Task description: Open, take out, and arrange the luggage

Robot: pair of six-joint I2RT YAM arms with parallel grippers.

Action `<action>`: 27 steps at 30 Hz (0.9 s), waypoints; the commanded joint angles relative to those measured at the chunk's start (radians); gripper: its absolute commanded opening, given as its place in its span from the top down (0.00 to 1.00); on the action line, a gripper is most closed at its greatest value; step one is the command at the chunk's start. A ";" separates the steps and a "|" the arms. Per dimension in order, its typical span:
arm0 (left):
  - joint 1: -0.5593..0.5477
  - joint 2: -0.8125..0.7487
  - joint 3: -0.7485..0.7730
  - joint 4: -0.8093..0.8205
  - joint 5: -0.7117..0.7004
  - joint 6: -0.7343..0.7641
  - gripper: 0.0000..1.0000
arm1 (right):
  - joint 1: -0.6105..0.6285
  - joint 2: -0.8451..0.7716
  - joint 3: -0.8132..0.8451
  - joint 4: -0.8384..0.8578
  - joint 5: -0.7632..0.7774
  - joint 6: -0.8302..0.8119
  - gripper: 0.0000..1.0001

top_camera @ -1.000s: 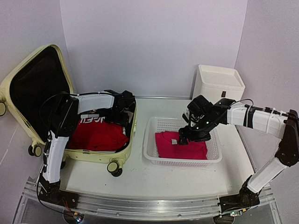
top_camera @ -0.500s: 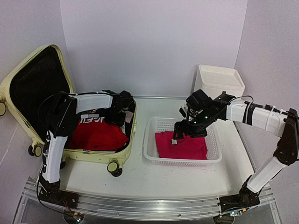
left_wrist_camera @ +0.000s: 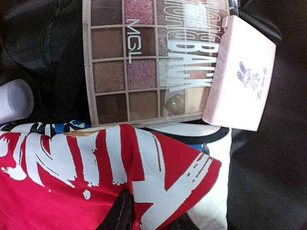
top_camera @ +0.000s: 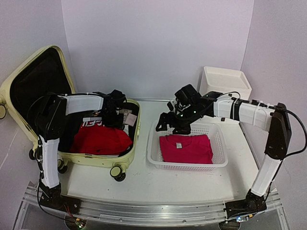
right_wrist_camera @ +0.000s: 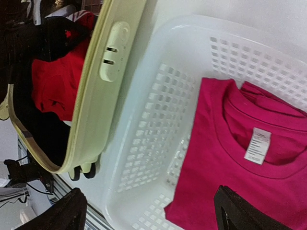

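Note:
The pale yellow-green luggage (top_camera: 122,158) lies open at the left, its black-lined lid (top_camera: 38,91) standing up. Inside are a white printed garment (top_camera: 100,140), a red T-shirt with white print (left_wrist_camera: 72,191), an eyeshadow palette (left_wrist_camera: 144,62) and a pink compact (left_wrist_camera: 240,76). My left gripper (top_camera: 114,114) reaches into the case. In the left wrist view the left gripper (left_wrist_camera: 149,216) is shut on a raised fold of the printed T-shirt. My right gripper (top_camera: 165,122) hangs wide open over the basket's left end, holding nothing.
A white mesh basket (top_camera: 154,154) in the middle holds a folded magenta T-shirt (top_camera: 186,148). A white drawer box (top_camera: 224,85) stands at the back right. The luggage's rim with its lock (right_wrist_camera: 114,50) sits close to the basket wall (right_wrist_camera: 153,139).
My left gripper closed on the printed T-shirt's fold. My right gripper lifted off the magenta T-shirt and swung left toward the luggage, staying open.

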 commanded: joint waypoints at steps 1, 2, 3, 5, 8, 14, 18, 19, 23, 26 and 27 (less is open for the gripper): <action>0.014 -0.078 -0.046 0.058 0.090 0.029 0.81 | 0.026 0.072 0.110 0.120 -0.049 0.095 0.07; 0.019 -0.093 -0.060 0.069 0.104 0.033 0.83 | 0.031 0.093 0.131 0.142 -0.056 0.110 0.08; 0.025 -0.106 -0.074 0.086 0.123 0.038 0.85 | 0.035 0.115 0.154 0.155 -0.058 0.122 0.08; 0.043 -0.137 -0.113 0.127 0.159 0.044 0.87 | 0.043 0.158 0.199 0.181 -0.059 0.152 0.09; 0.064 -0.198 -0.202 0.217 0.227 0.075 0.92 | 0.049 0.224 0.247 0.262 -0.062 0.212 0.15; 0.073 -0.288 -0.283 0.297 0.254 0.146 1.00 | 0.073 0.374 0.406 0.339 -0.055 0.250 0.25; 0.077 -0.332 -0.322 0.328 0.262 0.174 1.00 | 0.097 0.474 0.528 0.350 -0.039 0.251 0.29; 0.077 -0.348 -0.332 0.336 0.269 0.179 1.00 | 0.104 0.500 0.562 0.354 -0.037 0.248 0.29; 0.084 -0.397 -0.375 0.365 0.280 0.194 1.00 | 0.116 0.597 0.675 0.362 -0.029 0.254 0.28; 0.089 -0.424 -0.405 0.383 0.287 0.201 1.00 | 0.122 0.664 0.747 0.372 -0.038 0.261 0.30; 0.093 -0.432 -0.415 0.386 0.290 0.202 1.00 | 0.128 0.680 0.764 0.376 -0.042 0.253 0.32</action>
